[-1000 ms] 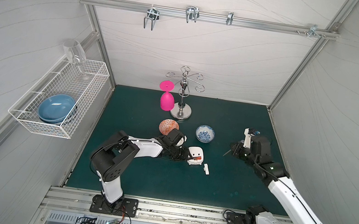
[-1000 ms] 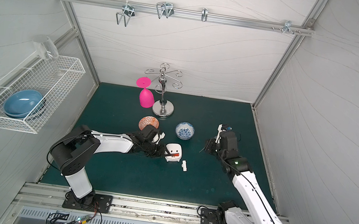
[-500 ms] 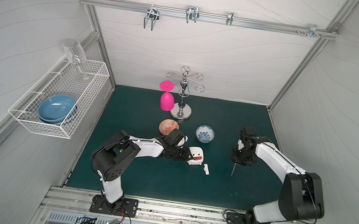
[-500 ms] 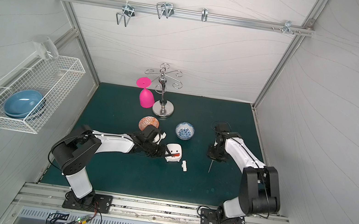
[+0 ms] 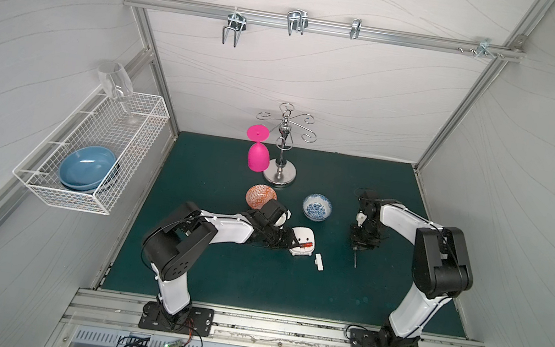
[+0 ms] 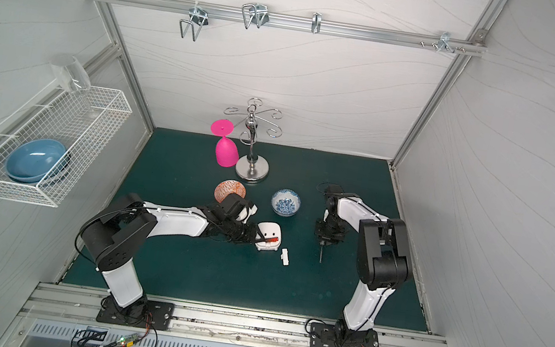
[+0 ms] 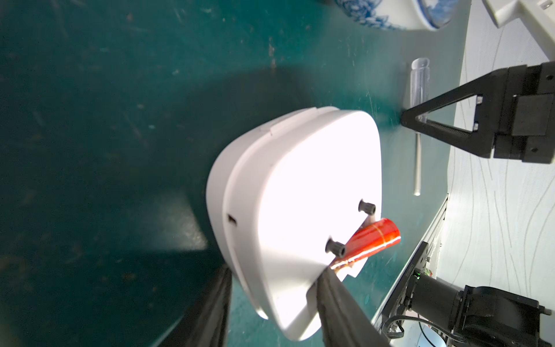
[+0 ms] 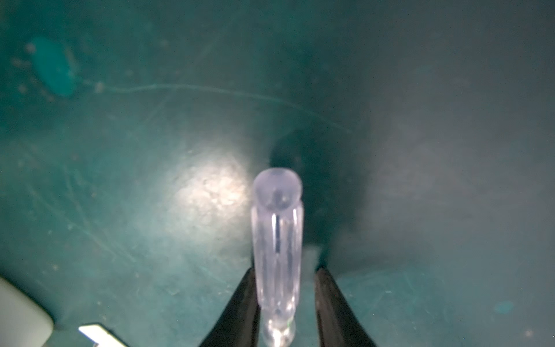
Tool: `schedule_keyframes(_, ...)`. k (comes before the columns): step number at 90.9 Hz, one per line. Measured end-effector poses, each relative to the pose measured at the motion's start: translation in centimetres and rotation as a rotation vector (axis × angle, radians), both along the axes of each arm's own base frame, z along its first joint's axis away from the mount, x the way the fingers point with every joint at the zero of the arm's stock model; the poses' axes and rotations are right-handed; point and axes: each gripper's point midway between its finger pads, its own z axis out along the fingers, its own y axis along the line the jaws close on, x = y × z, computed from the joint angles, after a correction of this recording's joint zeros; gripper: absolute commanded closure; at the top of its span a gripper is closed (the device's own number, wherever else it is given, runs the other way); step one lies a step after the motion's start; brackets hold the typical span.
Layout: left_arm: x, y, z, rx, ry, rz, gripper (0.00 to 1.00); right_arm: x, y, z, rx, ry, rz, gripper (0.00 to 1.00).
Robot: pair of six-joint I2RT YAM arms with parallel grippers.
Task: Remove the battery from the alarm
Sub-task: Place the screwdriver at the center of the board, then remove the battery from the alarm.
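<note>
While the scuffed, matte teal bench (image 5: pixel 252 279) fills the floor of the shot, the left gripper (image 7: pixel 276 270) has its black wedge-shaped fingers (image 7: pixel 336 300) clamped on one edge of the alarm (image 7: pixel 300 210). That's a smooth white plastic shell, rounded-square, with its plain back showing and two small dark knobs on it. And there's the battery (image 7: pixel 372 240), a glossy red cylinder jutting at a slant from the alarm's back, at the lower right of the left wrist view. In both top views the pair sits just below centre frame. Just to their right lies a small flat white rectangular cover (image 5: pixel 318 261). Further right, the right gripper (image 8: pixel 285 270) straddles the screwdriver (image 8: pixel 277 240), with its clear fluted handle and thin metal shaft, lying on the bench. Those fingers are released, with a gap showing beside the handle.
</note>
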Motion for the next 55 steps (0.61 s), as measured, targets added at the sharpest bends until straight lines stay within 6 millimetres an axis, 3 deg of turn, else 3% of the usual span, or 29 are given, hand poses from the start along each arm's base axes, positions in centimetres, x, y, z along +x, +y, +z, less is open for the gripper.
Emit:
schedule_keyframes(27, 0.0, 0.0, 0.0, 0.001, -0.001, -0.001, 0.50, -0.1, 0.3, 0.0, -0.001, -0.001, 0.028, 0.57)
schedule_keyframes(37, 0.0, 0.0, 0.0, 0.002, 0.000, -0.002, 0.50, 0.0, 0.6, 0.3, 0.001, -0.012, 0.054, 0.47)
schedule_keyframes(46, 0.0, 0.0, 0.0, 0.004, -0.001, -0.004, 0.50, 0.3, 1.3, 1.8, 0.002, -0.073, 0.113, 0.36)
schedule_keyframes(55, 0.0, 0.0, 0.0, 0.006, -0.001, -0.004, 0.50, 0.6, 3.4, 5.3, 0.023, -0.212, 0.235, 0.28)
